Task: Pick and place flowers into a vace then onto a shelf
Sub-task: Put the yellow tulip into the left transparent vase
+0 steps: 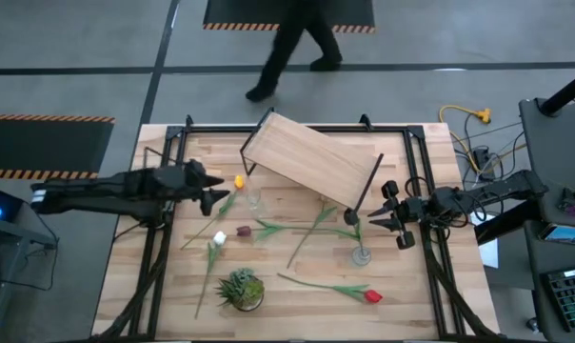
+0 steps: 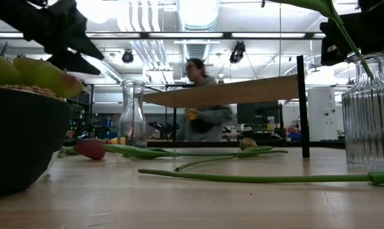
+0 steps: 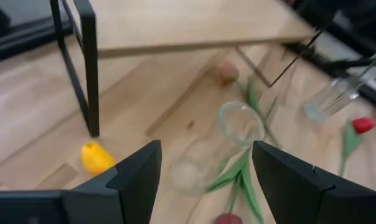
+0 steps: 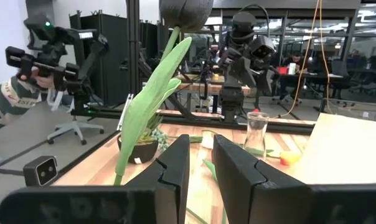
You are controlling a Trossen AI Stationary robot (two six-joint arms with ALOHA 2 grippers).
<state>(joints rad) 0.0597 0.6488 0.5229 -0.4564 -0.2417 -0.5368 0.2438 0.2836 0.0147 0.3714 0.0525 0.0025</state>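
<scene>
The right gripper (image 1: 394, 217) hangs at the counter's (image 1: 297, 314) 3 o'clock edge, its fingers (image 4: 169, 168) empty beside a dark maroon tulip's (image 4: 185, 12) thin green stem, the bloom and long leaf rising above them. Just beside it stands a ribbed clear glass vase (image 1: 362, 253). The left gripper (image 1: 213, 191), fingers apart, hovers over a smooth narrow-necked glass bottle (image 1: 253, 198) near a yellow tulip (image 1: 238, 181). More tulips (image 1: 368, 296) lie flat on the slatted wood. The pale plank shelf (image 1: 311, 159) on thin black legs sits at 12 o'clock.

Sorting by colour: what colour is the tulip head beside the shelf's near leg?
Yellow; the tulip head shows best in the left wrist view, beside the shelf leg.
</scene>
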